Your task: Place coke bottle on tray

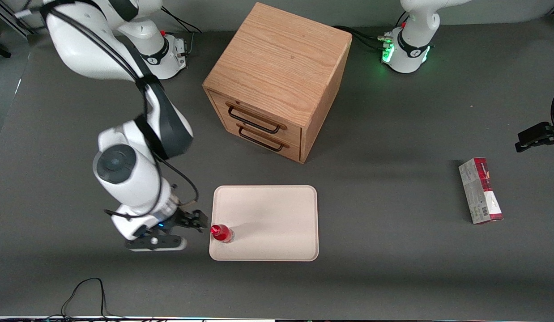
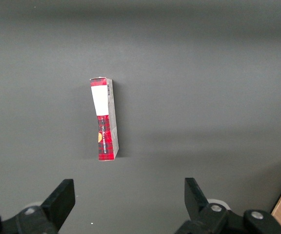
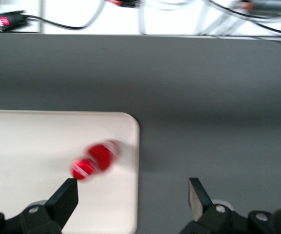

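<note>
The coke bottle (image 1: 222, 233) is a small red bottle with a red cap. It stands upright on the tray (image 1: 277, 219), at the corner nearest the working arm and the front camera. The tray is flat, pale cream, with rounded corners. My gripper (image 1: 197, 220) is open and empty, just off the tray's edge, beside the bottle and apart from it. In the right wrist view the bottle (image 3: 95, 160) shows blurred on the tray (image 3: 43, 146), ahead of the open gripper (image 3: 133, 197), whose fingers (image 3: 65, 197) straddle the tray's edge.
A wooden two-drawer cabinet (image 1: 277, 80) stands farther from the front camera than the tray. A red-and-white carton (image 1: 480, 191) lies toward the parked arm's end of the table; it also shows in the left wrist view (image 2: 104, 119). A cable (image 1: 87, 293) lies near the front edge.
</note>
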Action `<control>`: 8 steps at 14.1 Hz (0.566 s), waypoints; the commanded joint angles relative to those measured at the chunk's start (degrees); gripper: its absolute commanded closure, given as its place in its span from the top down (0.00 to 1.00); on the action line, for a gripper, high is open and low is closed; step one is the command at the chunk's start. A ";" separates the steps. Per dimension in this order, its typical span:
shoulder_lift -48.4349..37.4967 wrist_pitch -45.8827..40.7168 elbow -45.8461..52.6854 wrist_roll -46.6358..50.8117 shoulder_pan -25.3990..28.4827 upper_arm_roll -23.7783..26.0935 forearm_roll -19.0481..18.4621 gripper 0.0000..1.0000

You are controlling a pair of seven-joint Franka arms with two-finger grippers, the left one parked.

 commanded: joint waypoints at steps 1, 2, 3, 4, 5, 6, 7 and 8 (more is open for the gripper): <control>-13.60 -7.55 -11.98 -7.51 1.95 -8.44 5.20 1.00; -18.07 -10.46 -14.87 -10.86 2.47 -11.51 6.95 1.00; -22.47 -12.75 -18.38 -13.24 2.56 -14.24 9.15 1.00; -27.04 -15.47 -22.16 -14.39 2.57 -16.44 11.00 1.00; -30.74 -18.02 -25.59 -15.02 2.39 -18.03 11.27 1.00; -33.47 -19.35 -27.88 -15.28 2.30 -19.26 11.28 1.00; -35.76 -21.98 -29.12 -15.81 2.30 -20.75 11.19 1.00; -37.70 -24.35 -29.83 -17.38 2.39 -21.64 11.19 1.00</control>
